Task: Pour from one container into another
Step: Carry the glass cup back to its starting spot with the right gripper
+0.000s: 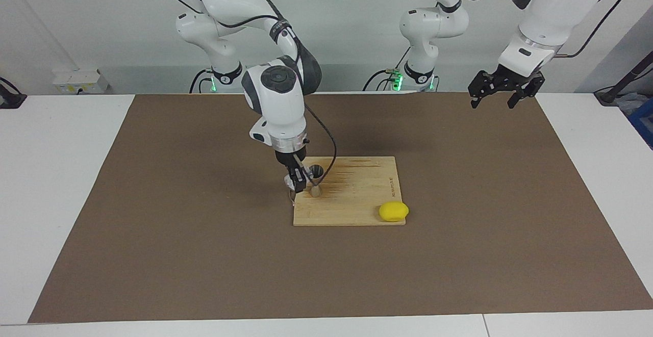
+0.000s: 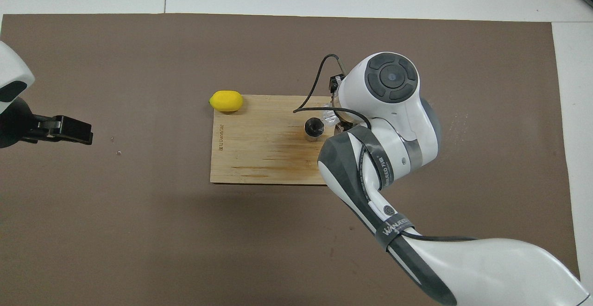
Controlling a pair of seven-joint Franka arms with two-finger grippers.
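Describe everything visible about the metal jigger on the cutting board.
The jigger is a small, slim, silver-grey metal measure, hourglass-shaped, two cones meeting at a narrow waist. It stands upright on the wooden cutting board, near the edge toward the right arm's end of the table. From overhead its open mouth looks dark; any contents cannot be made out. The right tool, shut on the clear cup, is right beside its rim; whether they touch cannot be told.

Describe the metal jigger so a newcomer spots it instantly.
Find the wooden cutting board mid-table. The jigger stands on it at the right arm's end, beside the right gripper holding the clear cup. Unlike the yellow lemon, it is slim, silver-grey, hourglass-shaped.
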